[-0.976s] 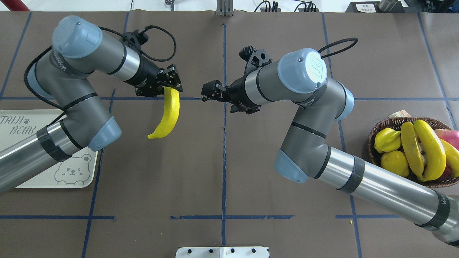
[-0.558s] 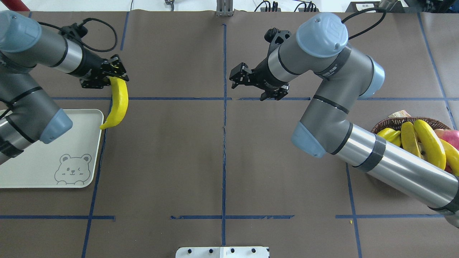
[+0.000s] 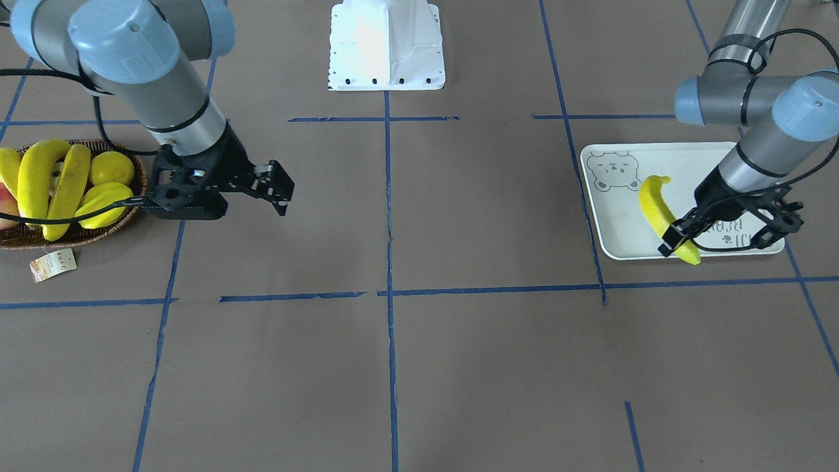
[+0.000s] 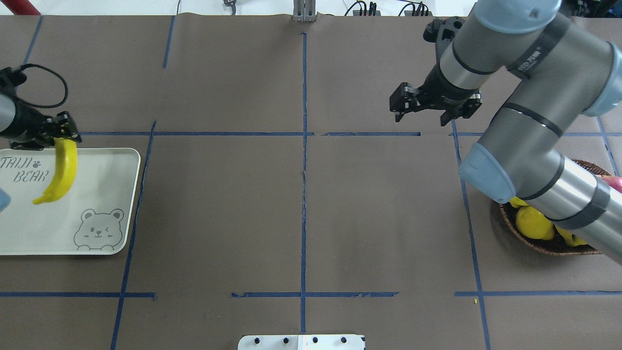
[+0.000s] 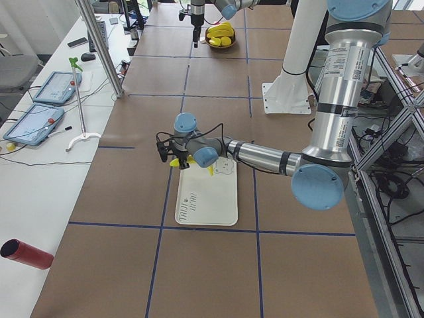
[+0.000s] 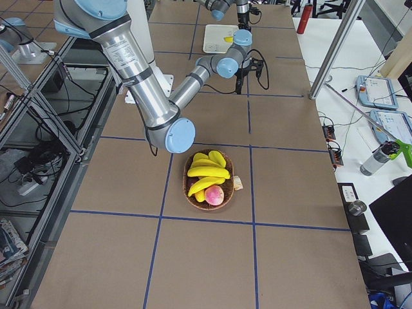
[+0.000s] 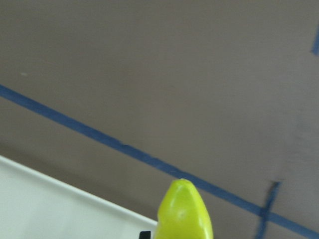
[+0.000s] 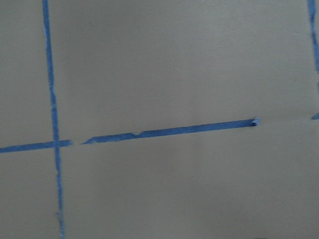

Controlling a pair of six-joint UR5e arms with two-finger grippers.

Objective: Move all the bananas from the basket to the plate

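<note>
My left gripper [image 4: 62, 135] is shut on the top end of a yellow banana [image 4: 59, 171]. The banana hangs slanted over the off-white plate [image 4: 97, 194], crossing its far rim by the grey lettering. In the front view the same banana [image 3: 657, 211] sits in the left gripper [image 3: 682, 239] above the plate [image 3: 623, 229]. I cannot tell if its tip touches the plate. My right gripper [image 4: 396, 108] is open and empty, above bare table left of the basket [image 4: 534, 245]. More bananas [image 3: 33, 177] lie in the wicker basket [image 3: 16, 241].
The basket also holds a yellow lemon [image 3: 111, 167], a ridged starfruit [image 3: 105, 196] and a red apple [image 6: 214, 194]. A paper tag [image 3: 52, 264] lies beside it. My right arm covers most of the basket from overhead. A white stand is at the middle of the table's near edge.
My left arm has carried the banana leftward from mid-table to over the plate. My right gripper, still open and empty, has swung right toward the basket's side.
</note>
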